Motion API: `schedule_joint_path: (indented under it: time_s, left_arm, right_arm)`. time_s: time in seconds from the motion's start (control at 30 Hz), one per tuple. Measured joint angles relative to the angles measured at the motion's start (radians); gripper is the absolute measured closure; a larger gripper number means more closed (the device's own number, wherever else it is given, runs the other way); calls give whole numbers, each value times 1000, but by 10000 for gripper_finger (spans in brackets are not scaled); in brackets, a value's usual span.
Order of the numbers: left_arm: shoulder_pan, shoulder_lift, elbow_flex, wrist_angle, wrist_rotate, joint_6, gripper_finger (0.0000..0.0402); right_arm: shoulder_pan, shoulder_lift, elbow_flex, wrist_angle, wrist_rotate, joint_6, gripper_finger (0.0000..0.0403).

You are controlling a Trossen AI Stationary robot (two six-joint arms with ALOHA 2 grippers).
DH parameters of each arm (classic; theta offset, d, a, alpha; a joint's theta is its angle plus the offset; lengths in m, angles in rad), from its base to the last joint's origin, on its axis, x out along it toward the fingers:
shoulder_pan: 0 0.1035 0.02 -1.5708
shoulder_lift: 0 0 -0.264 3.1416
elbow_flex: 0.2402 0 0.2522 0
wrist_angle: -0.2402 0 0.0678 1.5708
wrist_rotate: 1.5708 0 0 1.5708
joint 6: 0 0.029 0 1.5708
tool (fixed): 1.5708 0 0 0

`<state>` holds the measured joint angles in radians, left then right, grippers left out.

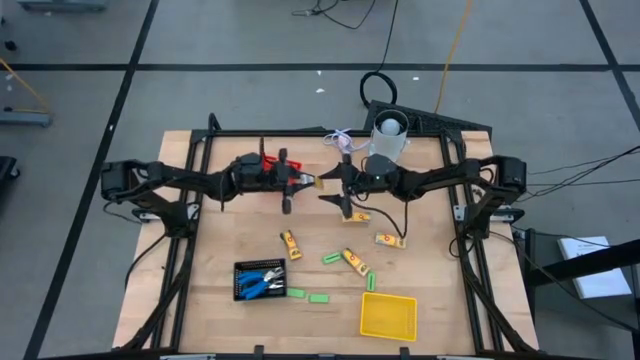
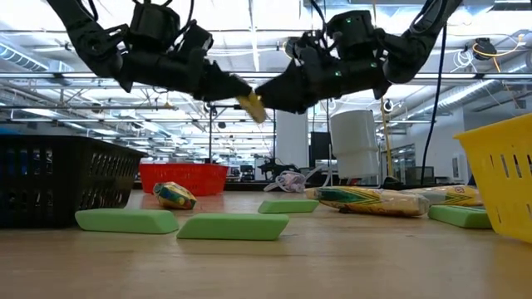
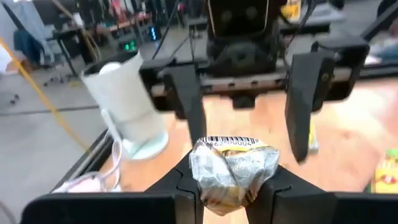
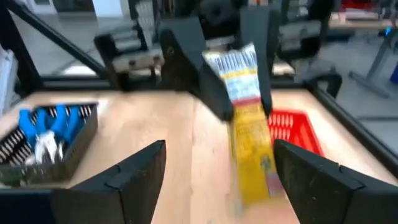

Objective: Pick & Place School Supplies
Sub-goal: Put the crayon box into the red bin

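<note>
Green bars point(image 2: 233, 226) lie nearest me on the wooden table point(image 1: 450, 310), with the black basket point(image 2: 58, 178) beside them and a lit workshop behind. My left gripper point(image 1: 312, 181) is clamped on a yellow-orange stick point(image 4: 252, 143) held above the table, and my right gripper point(image 4: 217, 168) faces it with fingers spread apart.

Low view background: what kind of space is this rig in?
Likely an open robotics lab or workshop, not a classroom. Behind the wooden table the low view shows long rows of ceiling lights and cluttered workbenches; the high view shows a taped concrete floor with loose cables.
</note>
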<state>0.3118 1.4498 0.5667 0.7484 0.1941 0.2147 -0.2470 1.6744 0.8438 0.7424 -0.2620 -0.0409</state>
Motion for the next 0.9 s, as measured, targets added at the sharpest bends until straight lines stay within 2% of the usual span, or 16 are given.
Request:
schedule_joint_path:
  time_s: [0.13,0.53,0.63,0.9]
  left_arm:
    - [45,-60,0,-119,-35,21,330]
    - [134,-241,-1,-614,-271,49,330]
    - [139,-254,-1,-711,-329,56,330]
    - [150,-217,-1,-827,-347,61,330]
  right_arm:
    - [1,-17,-33,-14,-6,4,121]
    - [8,-68,-146,-13,-3,32,126]
    - [12,-74,-150,-9,-3,33,126]
    - [20,-78,-150,22,-2,31,126]
